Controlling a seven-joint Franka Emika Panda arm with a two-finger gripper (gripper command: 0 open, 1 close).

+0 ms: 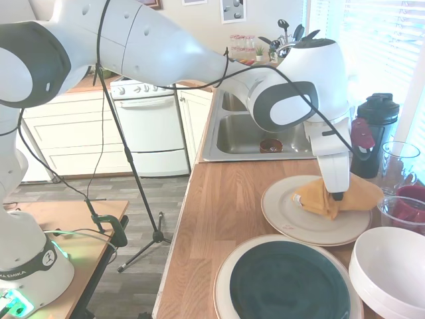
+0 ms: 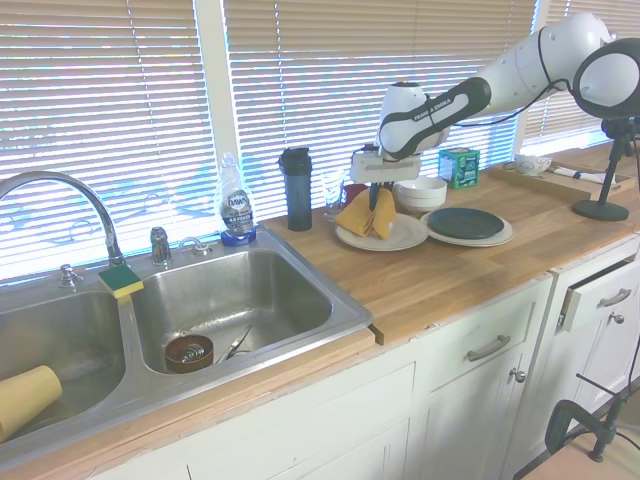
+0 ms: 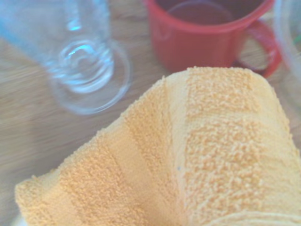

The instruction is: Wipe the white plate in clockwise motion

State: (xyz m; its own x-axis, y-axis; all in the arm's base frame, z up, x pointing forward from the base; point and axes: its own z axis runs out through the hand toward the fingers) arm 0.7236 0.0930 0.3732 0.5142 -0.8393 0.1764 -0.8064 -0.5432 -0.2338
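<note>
First exterior view: white plate (image 1: 299, 219) lies on the butcher-block counter (image 1: 222, 212) between the sink (image 1: 242, 133) and the teal-centred plate (image 1: 285, 282). Gripper (image 1: 337, 195) stands upright over its window-side half, fingers pinched on a bunched orange towel (image 1: 332, 196) that rests on the plate. To wipe well: keep light downward pressure, sweep a full clockwise arc inside the rim, steer clear of nearby glassware. Containers, large to small: sink basin holds a small brown dish (image 1: 270, 145); deep white bowl (image 1: 392, 266), contents unseen; black shaker bottle (image 1: 374, 136), lidded; clear glass (image 3: 84, 52), empty; red mug (image 3: 207, 33), apparently empty.
</note>
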